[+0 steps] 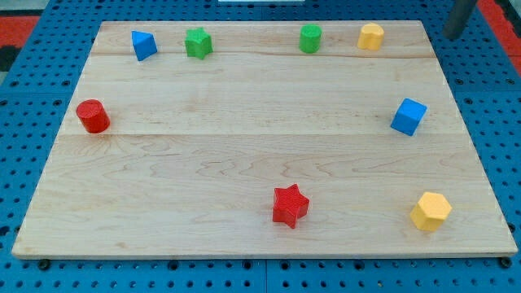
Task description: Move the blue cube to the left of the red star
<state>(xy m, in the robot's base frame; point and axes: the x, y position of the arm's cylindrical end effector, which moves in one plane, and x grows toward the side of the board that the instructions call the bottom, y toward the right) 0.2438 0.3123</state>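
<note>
The blue cube [408,116] lies near the board's right edge, at mid height. The red star [291,205] lies near the view's bottom, a little right of centre, well to the lower left of the cube. My tip [451,36] shows at the view's top right corner, just beyond the wooden board's [244,122] corner. It is above and to the right of the blue cube and touches no block.
Along the top edge lie a blue wedge-like block [143,45], a green star-like block [198,42], a green cylinder [310,38] and a yellow block [370,37]. A red cylinder [93,116] lies at the left edge. A yellow hexagon [431,212] lies at the bottom right.
</note>
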